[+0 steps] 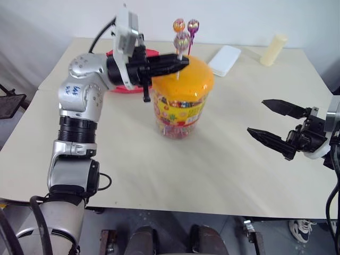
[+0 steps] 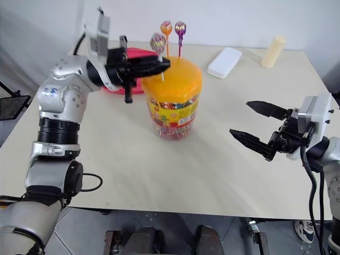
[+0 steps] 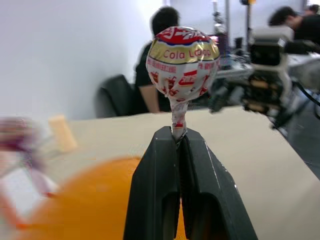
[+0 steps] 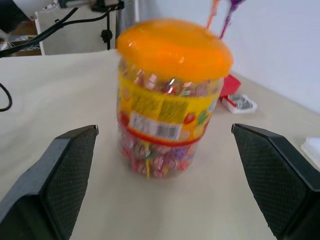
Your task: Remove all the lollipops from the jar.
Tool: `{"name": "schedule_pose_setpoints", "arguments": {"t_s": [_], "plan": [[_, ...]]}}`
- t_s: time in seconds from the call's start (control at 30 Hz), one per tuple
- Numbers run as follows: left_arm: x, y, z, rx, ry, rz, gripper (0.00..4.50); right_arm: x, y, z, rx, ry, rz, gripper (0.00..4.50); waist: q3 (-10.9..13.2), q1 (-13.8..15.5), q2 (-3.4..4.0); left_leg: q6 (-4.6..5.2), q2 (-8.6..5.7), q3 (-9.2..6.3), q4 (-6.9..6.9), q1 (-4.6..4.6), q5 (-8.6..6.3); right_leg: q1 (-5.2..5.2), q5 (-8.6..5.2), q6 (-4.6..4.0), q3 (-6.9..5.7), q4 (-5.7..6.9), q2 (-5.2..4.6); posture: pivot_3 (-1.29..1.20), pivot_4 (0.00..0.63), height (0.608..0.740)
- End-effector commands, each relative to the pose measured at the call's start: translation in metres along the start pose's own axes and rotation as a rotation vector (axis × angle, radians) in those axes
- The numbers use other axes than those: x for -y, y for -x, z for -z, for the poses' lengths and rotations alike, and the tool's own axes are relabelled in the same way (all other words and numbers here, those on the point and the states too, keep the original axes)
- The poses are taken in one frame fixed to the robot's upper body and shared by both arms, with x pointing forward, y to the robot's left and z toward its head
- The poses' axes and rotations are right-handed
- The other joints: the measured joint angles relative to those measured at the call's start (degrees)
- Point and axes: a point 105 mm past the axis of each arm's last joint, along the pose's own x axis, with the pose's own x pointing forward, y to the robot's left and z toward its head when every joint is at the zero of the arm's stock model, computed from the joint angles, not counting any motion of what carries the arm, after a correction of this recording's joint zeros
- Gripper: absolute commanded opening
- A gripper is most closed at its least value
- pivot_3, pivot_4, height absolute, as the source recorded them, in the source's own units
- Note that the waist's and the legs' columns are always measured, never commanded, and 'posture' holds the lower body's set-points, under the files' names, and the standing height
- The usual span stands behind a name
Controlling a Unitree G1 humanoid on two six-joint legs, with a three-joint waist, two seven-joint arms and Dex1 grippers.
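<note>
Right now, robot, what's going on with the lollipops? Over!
Left gripper shut on one lollipop by its stick, above the jar. Right gripper open, empty. Two lollipops in the lid. Nothing blocking.

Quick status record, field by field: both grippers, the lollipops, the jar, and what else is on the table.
left gripper: shut on the stick of the red, white and gold lollipop, above the lid
right gripper: open, off to the jar's side, holding nothing
orange lollipop: upright in the lid
purple lollipop: upright in the lid
jar: upright, orange lid on
other items: white box, pale yellow cylinder, red object
</note>
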Motion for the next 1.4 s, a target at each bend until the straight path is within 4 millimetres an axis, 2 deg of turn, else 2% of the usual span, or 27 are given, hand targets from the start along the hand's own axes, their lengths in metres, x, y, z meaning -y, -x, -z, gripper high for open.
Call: {"name": "schedule_pose_setpoints", "arguments": {"t_s": [0.03,0.27,0.4,0.43,0.5,0.6,0.7,0.87,0.97,1.0,1.1,1.17,1.27,1.4], "plan": [[-0.011,0.012,-0.028,0.001,-0.057,-0.114,0.05,0.003,-0.001,-0.006,0.001,0.038,-0.023,4.5,0.0,-0.03,0.0,0.0,0.0,0.0,-0.01,0.01,0.0,0.0,0.0,0.0,0.0,0.0,0.0,0.0,0.15,0.74],[-0.03,0.067,-0.022,-0.2,0.02,-0.448,0.05,0.006,-0.01,-0.005,0.011,0.03,-0.061,4.5,0.0,-0.1,0.0,0.0,0.02,-0.03,-0.01,0.02,0.0,-0.01,0.0,0.0,0.01,0.05,0.0,0.0,0.15,0.74],[-0.035,0.12,-0.002,-0.404,0.1,-0.674,0.05,0.007,-0.013,-0.002,0.002,0.024,-0.087,4.5,0.02,-0.01,-0.03,0.0,0.01,-0.08,0.01,0.02,0.0,-0.01,0.0,0.0,0.02,0.09,-0.01,0.0,0.15,0.74],[-0.033,0.142,0.011,-0.498,0.156,-0.76,0.05,0.008,-0.014,-0.001,0.002,0.022,-0.094,4.5,0.02,-0.06,-0.02,-0.01,0.01,-0.07,0.0,0.02,0.0,-0.01,0.0,0.0,0.03,0.08,-0.01,0.0,0.15,0.74],[-0.021,0.189,0.038,-0.689,0.276,-0.937,0.05,0.01,-0.017,-0.002,0.005,0.019,-0.108,4.5,0.02,-0.26,-0.02,-0.01,0.01,-0.06,-0.03,0.04,0.0,-0.02,0.0,0.0,0.06,0.09,-0.01,0.0,0.15,0.74],[0.003,0.23,0.066,-0.871,0.376,-1.064,0.05,0.01,-0.018,0.0,-0.003,0.01,-0.135,4.5,0.03,-0.35,-0.04,-0.02,0.04,-0.02,-0.08,0.1,0.0,-0.04,-0.01,-0.01,0.1,0.12,0.01,0.0,0.15,0.74],[0.03,0.265,0.091,-1.046,0.468,-1.145,0.05,0.008,-0.017,0.004,-0.027,-0.001,-0.178,4.5,0.09,0.06,-0.13,-0.05,0.05,-0.01,-0.05,0.06,-0.03,-0.06,-0.01,-0.02,0.14,0.12,0.01,0.0,0.15,0.74],[0.051,0.304,0.112,-1.178,0.603,-1.292,0.05,0.011,-0.019,0.004,-0.043,-0.003,-0.214,4.5,0.11,0.6,-0.26,-0.08,0.05,-0.05,0.01,0.01,-0.05,-0.05,-0.01,-0.02,0.13,0.12,0.01,0.0,0.15,0.74],[0.064,0.313,0.118,-1.246,0.657,-1.293,0.05,0.015,-0.022,0.002,-0.036,0.003,-0.211,4.5,0.11,0.1,-0.26,-0.09,0.04,0.03,-0.01,0.04,-0.05,-0.06,-0.01,-0.02,0.17,0.12,0.01,0.0,0.15,0.74],[0.066,0.312,0.117,-1.248,0.673,-1.291,0.27,0.015,-0.022,0.002,-0.035,0.003,-0.213,4.5,0.11,0.04,-0.26,-0.11,0.06,0.03,-0.03,0.06,-0.06,-0.08,-0.02,-0.03,0.16,0.15,0.02,0.0,0.15,0.74],[0.06,0.308,0.11,-1.197,0.686,-1.316,1.01,0.015,-0.024,0.002,-0.034,0.006,-0.216,4.5,0.11,0.05,-0.26,-0.14,0.07,0.05,-0.05,0.02,-0.08,-0.16,-0.03,-0.06,0.15,0.17,0.04,0.0,0.15,0.74],[0.058,0.303,0.104,-1.207,0.669,-1.303,1.73,0.016,-0.024,0.001,-0.037,0.008,-0.215,4.5,0.11,0.13,-0.26,-0.15,0.06,0.05,-0.05,0.02,-0.08,-0.17,-0.03,-0.06,0.16,0.19,0.03,0.0,0.15,0.74],[0.055,0.293,0.094,-1.21,0.645,-1.268,2.53,0.018,-0.023,0.0,-0.043,0.018,-0.215,4.5,0.11,0.08,-0.26,-0.15,0.06,0.06,-0.04,0.02,-0.08,-0.17,-0.03,-0.06,0.17,0.19,0.03,0.0,0.15,0.74],[0.045,0.268,0.066,-1.18,0.564,-1.174,3.77,0.024,-0.02,-0.002,-0.057,0.036,-0.205,4.5,0.11,0.09,-0.27,-0.16,0.06,0.09,-0.04,0.01,-0.09,-0.2,-0.03,-0.06,0.2,0.21,0.03,0.0,0.15,0.74]]}}
